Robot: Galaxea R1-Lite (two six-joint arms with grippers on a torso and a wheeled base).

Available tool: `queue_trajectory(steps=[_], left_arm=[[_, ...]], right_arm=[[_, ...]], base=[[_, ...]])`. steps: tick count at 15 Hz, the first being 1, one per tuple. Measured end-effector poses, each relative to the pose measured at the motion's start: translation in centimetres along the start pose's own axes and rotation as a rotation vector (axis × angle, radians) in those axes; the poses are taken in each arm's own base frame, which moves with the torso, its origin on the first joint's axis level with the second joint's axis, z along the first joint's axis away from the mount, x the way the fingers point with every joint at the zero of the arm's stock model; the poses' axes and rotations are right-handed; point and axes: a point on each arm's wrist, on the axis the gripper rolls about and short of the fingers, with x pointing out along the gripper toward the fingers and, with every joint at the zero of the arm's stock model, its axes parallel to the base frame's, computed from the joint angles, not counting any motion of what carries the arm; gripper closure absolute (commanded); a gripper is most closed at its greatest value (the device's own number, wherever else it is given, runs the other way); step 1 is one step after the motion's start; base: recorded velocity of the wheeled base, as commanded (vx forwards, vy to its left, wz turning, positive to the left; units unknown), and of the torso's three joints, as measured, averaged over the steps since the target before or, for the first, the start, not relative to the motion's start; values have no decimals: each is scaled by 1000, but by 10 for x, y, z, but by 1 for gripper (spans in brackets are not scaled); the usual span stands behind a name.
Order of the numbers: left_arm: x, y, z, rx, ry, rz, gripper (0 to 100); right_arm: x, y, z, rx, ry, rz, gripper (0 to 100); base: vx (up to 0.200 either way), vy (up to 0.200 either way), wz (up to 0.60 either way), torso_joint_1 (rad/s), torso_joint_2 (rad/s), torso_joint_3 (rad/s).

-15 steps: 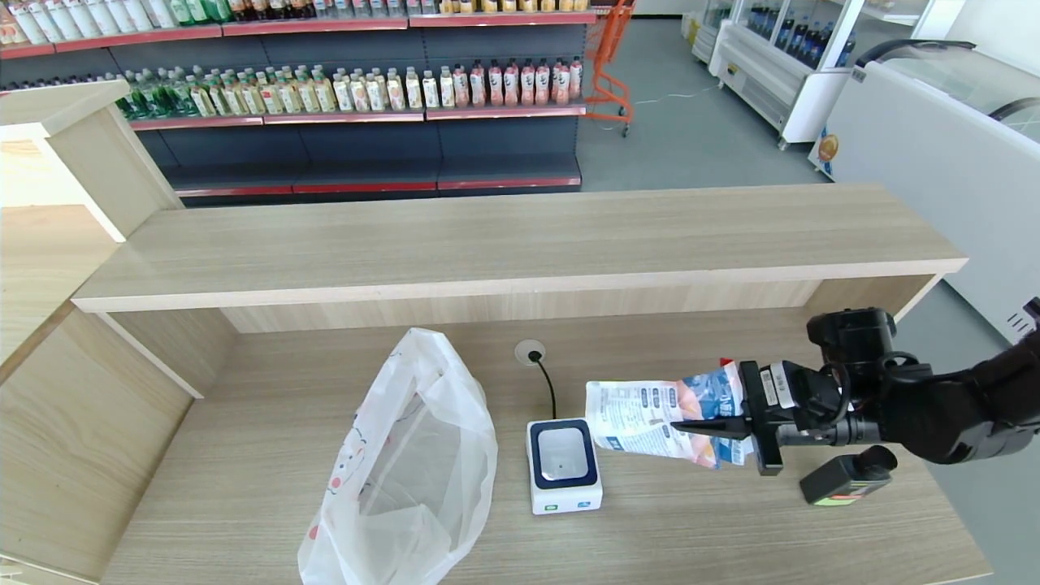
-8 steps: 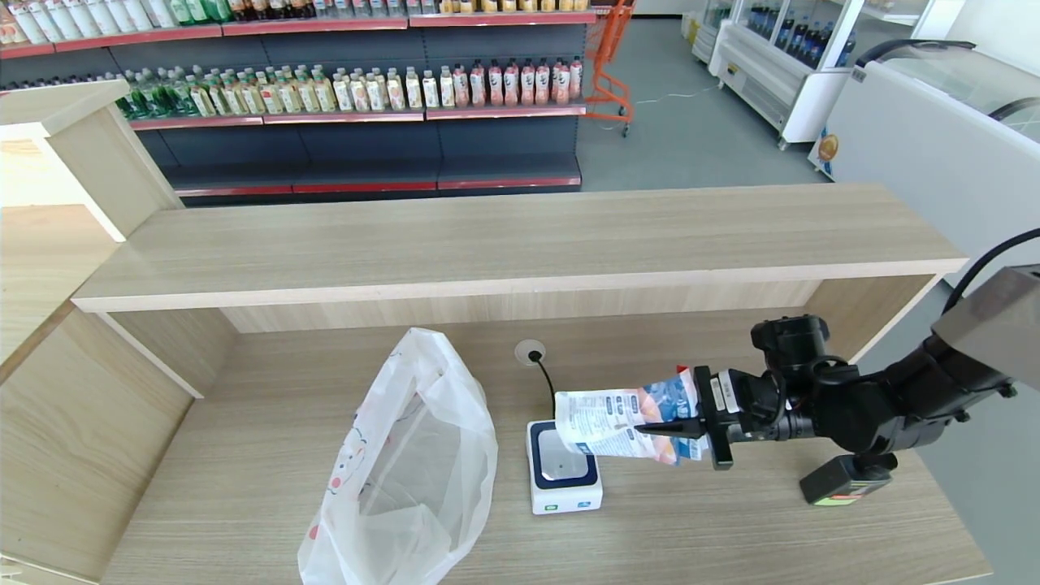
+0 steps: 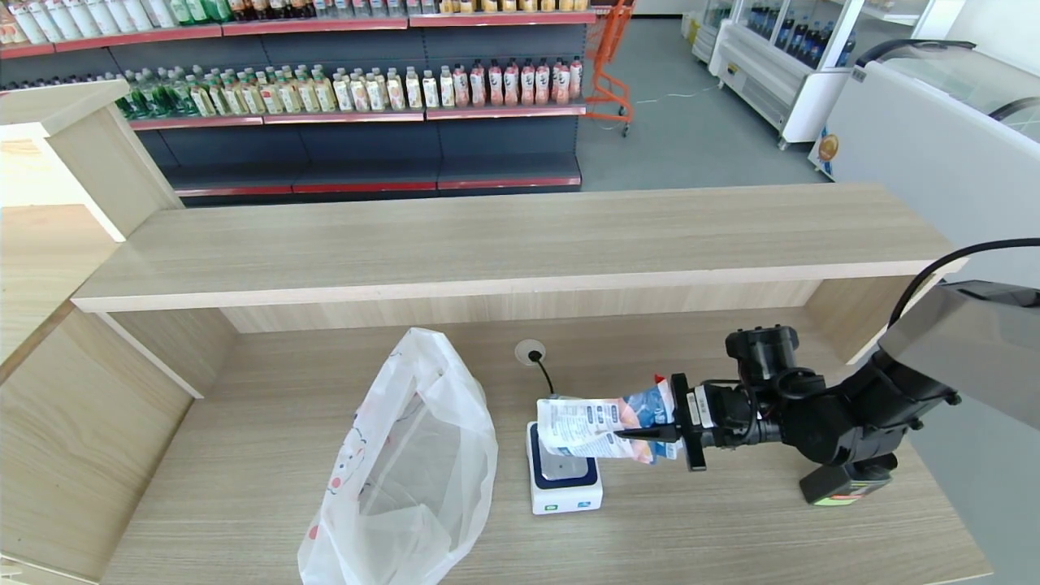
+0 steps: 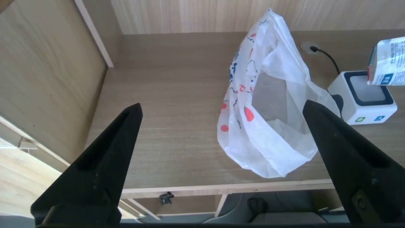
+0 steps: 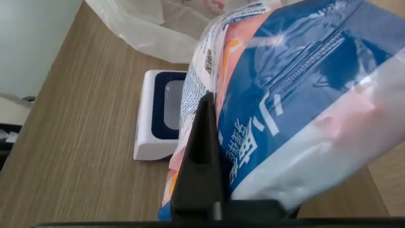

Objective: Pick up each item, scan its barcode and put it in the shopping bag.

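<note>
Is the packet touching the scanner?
Cannot tell. The packet, held by the right gripper, overlaps the scanner in the head and left wrist views, hiding any gap or contact.

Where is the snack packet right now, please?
In the head view, the snack packet hangs right of centre in the right claw, its end over the scanner beside the shopping bag.

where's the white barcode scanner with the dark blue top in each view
Head view: white barcode scanner just right of the translucent white shopping bag, its top partly covered by the blue and white snack packet.
Left wrist view: scanner beyond the bag, packet edge over it.
Right wrist view: scanner behind the held packet.
Shared landmark: the shopping bag.
</note>
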Motion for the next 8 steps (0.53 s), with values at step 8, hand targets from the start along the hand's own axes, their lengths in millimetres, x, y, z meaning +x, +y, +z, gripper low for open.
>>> queue_trajectory(steps=[8], left_arm=[[0,0,0,0,0,0,0]], right_arm=[[10,-4,-6,-18,-11,4,100]], base=[[0,0,0,0,0,0]])
